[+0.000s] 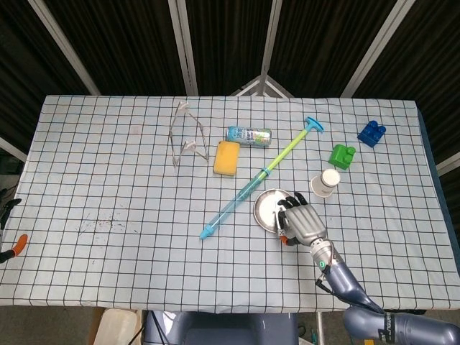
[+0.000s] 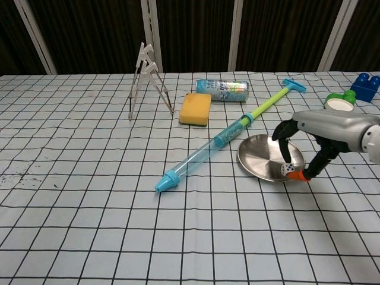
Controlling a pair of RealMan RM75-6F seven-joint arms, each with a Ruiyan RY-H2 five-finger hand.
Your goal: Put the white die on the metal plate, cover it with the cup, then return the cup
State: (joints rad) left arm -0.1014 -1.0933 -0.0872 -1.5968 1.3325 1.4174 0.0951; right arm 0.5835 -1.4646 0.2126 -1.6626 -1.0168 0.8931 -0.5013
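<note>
In the chest view my right hand (image 2: 323,138) pinches the white die (image 2: 287,171) between its orange-tipped thumb and a finger. It holds the die just above the right rim of the metal plate (image 2: 261,155). From the head view the same hand (image 1: 300,221) covers the plate's (image 1: 264,207) right half. The white paper cup (image 1: 327,181) stands to the right of the plate, its rim (image 2: 339,105) showing behind the hand. Only fingertips of my left hand (image 1: 10,228) show at the table's left edge, spread apart and holding nothing.
A long blue and green water squirter (image 1: 260,178) lies diagonally just left of the plate. Behind it are a yellow sponge (image 1: 227,158), a can (image 1: 249,134) and a metal rack (image 1: 187,136). Green (image 1: 342,155) and blue (image 1: 371,134) blocks sit beyond the cup.
</note>
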